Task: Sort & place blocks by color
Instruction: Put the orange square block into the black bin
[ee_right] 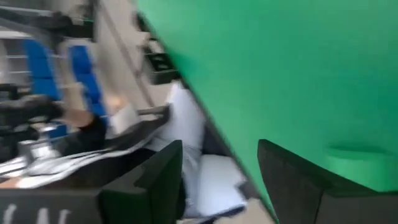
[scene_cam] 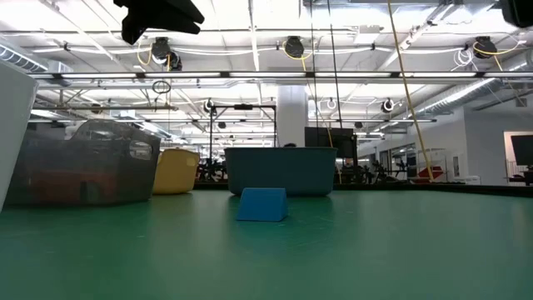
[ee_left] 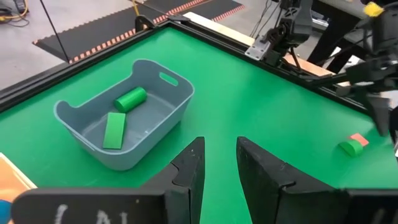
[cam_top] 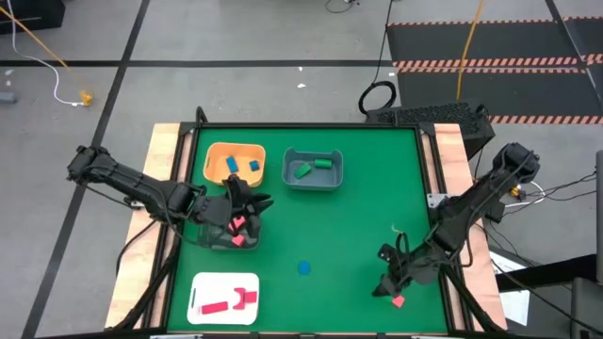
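Note:
My left gripper (cam_top: 256,202) (ee_left: 221,146) hovers over a clear bin (cam_top: 215,241) that holds pink blocks (cam_top: 237,239). Its fingers stand a little apart with nothing between them. My right gripper (cam_top: 388,282) (ee_right: 217,155) is open and empty, low over the table's near right part. Beside it a pink block (cam_top: 398,301) (ee_left: 359,139) and a green block (ee_left: 350,148) lie on the mat. A blue block (cam_top: 303,267) (scene_cam: 262,204) rests on the mat near the middle.
An orange bin (cam_top: 236,149) with blue blocks and a grey bin (cam_top: 313,185) (ee_left: 68,118) with two green blocks stand at the far side. A white tray (cam_top: 202,282) with red blocks lies at the near left. Bare mat spreads across the middle and far right.

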